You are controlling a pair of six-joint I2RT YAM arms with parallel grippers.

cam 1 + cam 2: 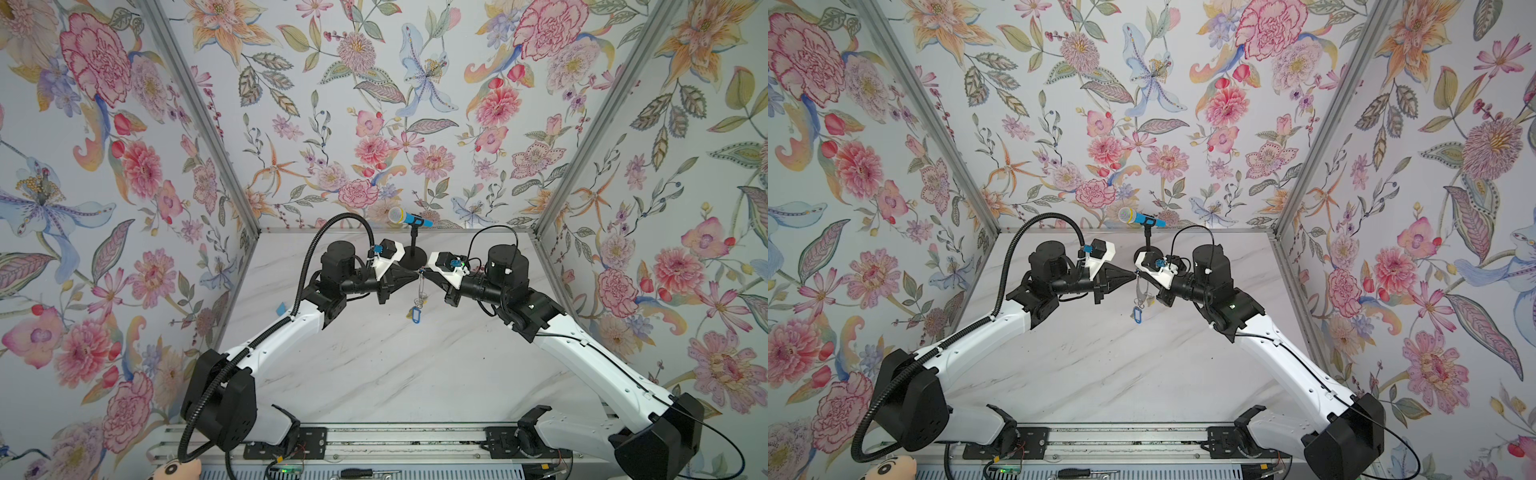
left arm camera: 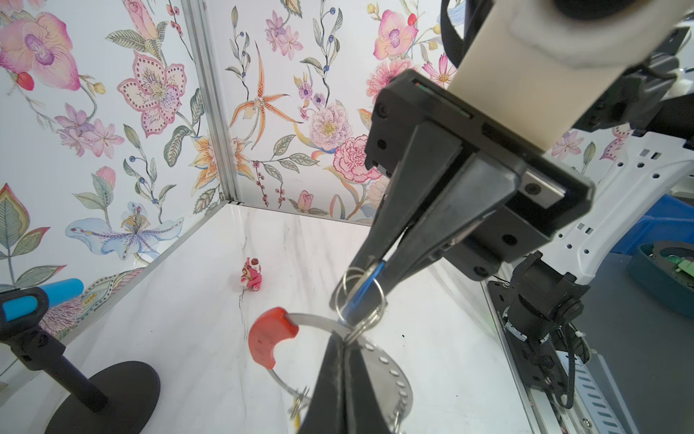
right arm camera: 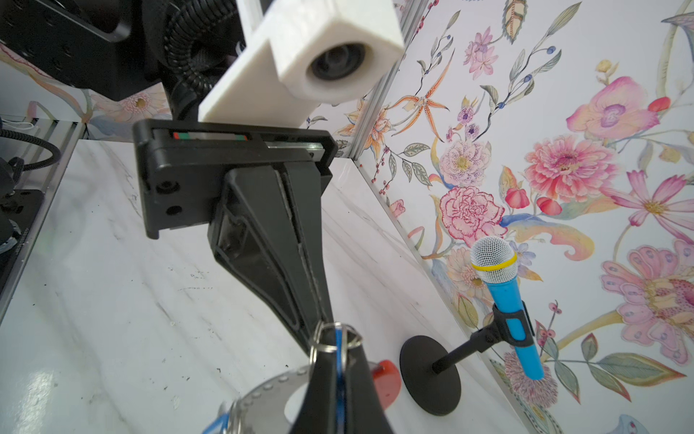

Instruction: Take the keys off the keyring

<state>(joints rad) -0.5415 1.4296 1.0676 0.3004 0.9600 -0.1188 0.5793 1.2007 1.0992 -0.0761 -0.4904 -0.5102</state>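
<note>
Both grippers meet tip to tip above the back middle of the table in both top views. My left gripper point(image 1: 416, 272) point(image 2: 343, 336) is shut on the thin grey band of the keyring point(image 2: 390, 370), right beside a small split ring. A red sleeve point(image 2: 271, 338) sits on the hoop. My right gripper point(image 1: 425, 273) point(image 3: 338, 340) is shut on a blue tag point(image 2: 363, 291) of one of the keys, its split ring point(image 3: 330, 347) looped round the fingertips. The other keys point(image 1: 415, 311) with blue and yellow tags dangle below the hoop, clear of the table.
A blue toy microphone point(image 1: 409, 217) stands on a round black base point(image 1: 414, 254) just behind the grippers. A small red-pink toy figure point(image 2: 251, 276) sits on the marble table point(image 1: 374, 365) near a side wall. Floral walls close three sides.
</note>
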